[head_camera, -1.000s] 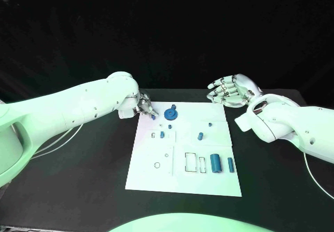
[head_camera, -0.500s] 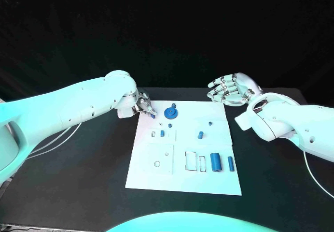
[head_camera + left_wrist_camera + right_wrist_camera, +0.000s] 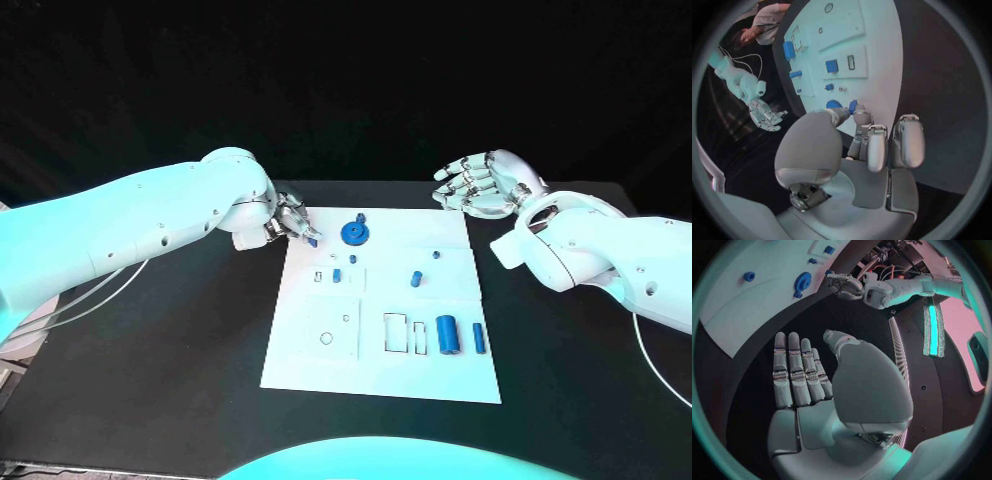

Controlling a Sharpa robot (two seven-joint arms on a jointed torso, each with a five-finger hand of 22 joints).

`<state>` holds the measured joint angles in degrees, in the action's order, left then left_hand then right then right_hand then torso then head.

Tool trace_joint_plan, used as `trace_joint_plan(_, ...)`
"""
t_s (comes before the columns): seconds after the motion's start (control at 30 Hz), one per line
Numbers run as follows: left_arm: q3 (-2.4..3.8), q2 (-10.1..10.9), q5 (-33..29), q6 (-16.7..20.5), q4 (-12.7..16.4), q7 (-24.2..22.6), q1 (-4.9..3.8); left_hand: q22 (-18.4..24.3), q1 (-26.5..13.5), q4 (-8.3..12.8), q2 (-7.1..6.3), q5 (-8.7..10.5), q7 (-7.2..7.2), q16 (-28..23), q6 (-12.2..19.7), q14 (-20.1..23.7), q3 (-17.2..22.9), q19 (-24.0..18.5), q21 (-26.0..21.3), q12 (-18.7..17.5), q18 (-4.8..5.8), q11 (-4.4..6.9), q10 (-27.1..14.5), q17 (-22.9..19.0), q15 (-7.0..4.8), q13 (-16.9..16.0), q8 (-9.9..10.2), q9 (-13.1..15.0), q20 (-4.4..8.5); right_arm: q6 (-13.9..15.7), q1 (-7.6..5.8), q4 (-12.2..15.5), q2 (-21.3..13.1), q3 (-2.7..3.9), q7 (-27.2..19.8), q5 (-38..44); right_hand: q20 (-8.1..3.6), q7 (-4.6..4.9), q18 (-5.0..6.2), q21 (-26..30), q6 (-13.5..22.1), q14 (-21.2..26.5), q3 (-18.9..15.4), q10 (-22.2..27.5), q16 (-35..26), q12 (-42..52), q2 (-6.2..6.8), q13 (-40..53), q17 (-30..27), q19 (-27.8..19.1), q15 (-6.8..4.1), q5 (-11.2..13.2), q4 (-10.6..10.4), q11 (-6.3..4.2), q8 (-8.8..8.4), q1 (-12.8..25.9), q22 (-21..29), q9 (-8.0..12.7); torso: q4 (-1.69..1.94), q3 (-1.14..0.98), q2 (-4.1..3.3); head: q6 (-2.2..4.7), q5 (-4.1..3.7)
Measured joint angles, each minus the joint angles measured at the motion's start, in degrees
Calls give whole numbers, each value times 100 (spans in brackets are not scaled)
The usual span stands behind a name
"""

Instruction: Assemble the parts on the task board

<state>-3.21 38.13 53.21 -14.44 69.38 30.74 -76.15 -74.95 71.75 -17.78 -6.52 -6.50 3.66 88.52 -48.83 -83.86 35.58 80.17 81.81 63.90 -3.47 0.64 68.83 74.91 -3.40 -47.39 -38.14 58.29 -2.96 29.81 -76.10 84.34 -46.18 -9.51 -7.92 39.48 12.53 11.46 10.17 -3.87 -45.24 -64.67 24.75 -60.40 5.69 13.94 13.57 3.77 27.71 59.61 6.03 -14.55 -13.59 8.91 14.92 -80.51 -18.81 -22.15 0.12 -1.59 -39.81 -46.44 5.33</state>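
Black counter [image 3: 173, 330] is carrying the white board [image 3: 378, 375], where the left hand [image 3: 290, 220] is still pinching a small blue part [image 3: 313, 238] at its far corner, shifting it slightly, while the right hand [image 3: 480, 186] is staying open, holding nothing.

Two chunky white arms are seen, their smooth rounded shells dotted with small dark screw holes. Each is finished off with a silver hand: the left hand [image 3: 289, 220] and the right hand [image 3: 479, 186] are built from segmented metallic fingers with pale grey pads and darker joints between them. Thin white cables are looped beside the left arm [image 3: 137, 225], and another is trailed beside the right arm [image 3: 606, 255].
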Motion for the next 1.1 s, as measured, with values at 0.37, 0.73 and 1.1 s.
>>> trace_joint_plan(0.37,-2,549,195,343,971,44,111,1,-186,154,-185,17,-32,49,5,-18,406,42,51,34,0,27,112,0,-18,-32,-30,225,42,-2,0,7,-54,-1,0,-10,8,0,0,0,0,0,0,0,-10,-6,0,-5,-3,-8,0,0,0,0,-8,0,3,0,4,5,0,-24,38)
trace_joint_plan(0.73,-7,756,623,679,1512,19,302,1,-219,159,-218,18,-51,49,-15,-18,491,61,73,63,0,29,153,4,-18,-60,-33,235,61,-11,10,14,-76,-4,0,-16,8,0,0,0,0,0,-17,0,-9,-6,0,-4,-8,-8,0,0,16,0,-8,0,13,0,11,15,-2,-72,106)
trace_joint_plan(1.1,-11,737,976,860,1668,-38,415,2,-258,143,-256,19,-61,71,-28,2,507,61,72,63,0,49,174,4,-38,-80,-33,258,60,-26,22,19,-85,-6,0,-20,8,0,0,0,0,0,-16,0,-9,-6,0,-4,-8,-8,0,0,16,0,-7,0,13,-1,-7,13,-9,-94,138)
